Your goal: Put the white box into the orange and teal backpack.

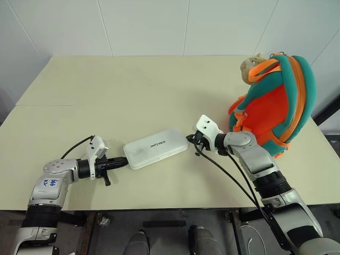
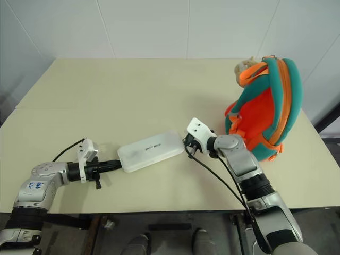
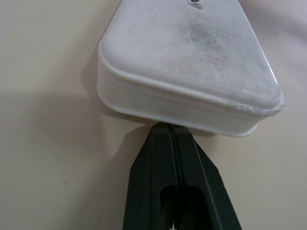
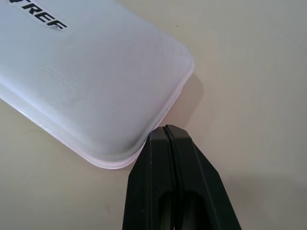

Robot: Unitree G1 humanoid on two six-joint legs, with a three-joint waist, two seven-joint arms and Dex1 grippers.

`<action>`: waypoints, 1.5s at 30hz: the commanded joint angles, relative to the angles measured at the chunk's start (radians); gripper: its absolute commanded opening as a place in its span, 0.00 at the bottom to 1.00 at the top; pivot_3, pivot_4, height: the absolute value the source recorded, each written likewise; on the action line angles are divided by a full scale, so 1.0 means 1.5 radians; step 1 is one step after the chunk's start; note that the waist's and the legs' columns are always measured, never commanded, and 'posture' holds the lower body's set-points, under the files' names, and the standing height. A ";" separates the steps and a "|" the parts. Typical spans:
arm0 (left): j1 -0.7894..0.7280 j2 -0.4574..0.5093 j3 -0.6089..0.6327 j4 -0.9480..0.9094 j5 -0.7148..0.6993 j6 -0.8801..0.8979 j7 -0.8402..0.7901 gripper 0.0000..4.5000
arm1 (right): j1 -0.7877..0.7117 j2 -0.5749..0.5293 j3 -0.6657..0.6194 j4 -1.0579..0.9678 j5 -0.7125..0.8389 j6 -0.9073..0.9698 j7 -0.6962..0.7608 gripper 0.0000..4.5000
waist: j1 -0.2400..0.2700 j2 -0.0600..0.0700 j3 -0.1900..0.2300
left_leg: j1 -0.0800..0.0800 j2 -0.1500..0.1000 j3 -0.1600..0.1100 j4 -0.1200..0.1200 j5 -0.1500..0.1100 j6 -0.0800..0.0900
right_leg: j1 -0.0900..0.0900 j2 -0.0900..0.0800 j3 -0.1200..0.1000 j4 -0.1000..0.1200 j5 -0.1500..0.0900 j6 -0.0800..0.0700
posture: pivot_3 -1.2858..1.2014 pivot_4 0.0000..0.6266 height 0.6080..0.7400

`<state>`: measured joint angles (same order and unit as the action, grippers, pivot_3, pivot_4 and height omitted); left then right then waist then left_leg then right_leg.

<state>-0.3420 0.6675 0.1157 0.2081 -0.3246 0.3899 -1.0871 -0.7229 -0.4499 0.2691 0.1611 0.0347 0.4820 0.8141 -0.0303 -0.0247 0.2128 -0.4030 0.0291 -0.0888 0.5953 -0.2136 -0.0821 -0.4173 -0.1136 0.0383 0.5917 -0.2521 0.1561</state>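
1. Your cream table [image 1: 159, 95] carries the white box [image 1: 155, 147], lying flat near the front edge.
2. Your left gripper [image 1: 123, 161] and right gripper [image 1: 189, 138], fingers pressed together, touch its 2 ends.
3. You see the orange and teal backpack [image 1: 276, 106] upright, right of the box.

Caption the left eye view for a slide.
Both shut grippers, left and right, meet opposite ends of the white box beside the orange and teal backpack.
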 commanded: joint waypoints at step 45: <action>0.010 0.034 0.037 -0.011 -0.055 0.018 -0.003 0.00 | 0.004 0.024 -0.015 -0.026 -0.001 0.006 -0.032 0.01 | 0.000 0.000 0.000 | 0.000 0.000 0.000 0.000 0.000 0.000 | 0.000 0.000 0.000 -0.001 0.000 0.000 | 0.52 0.24 1.00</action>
<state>-0.3095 0.7184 0.1712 0.2013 -0.4034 0.4350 -1.0871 -0.7024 -0.4151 0.2669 0.1658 0.0183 0.5009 0.7581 -0.0301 -0.0249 0.2128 -0.4032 0.0292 -0.0888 0.5951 -0.2139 -0.0826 -0.4174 -0.1137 0.0383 0.5910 -0.2524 0.1556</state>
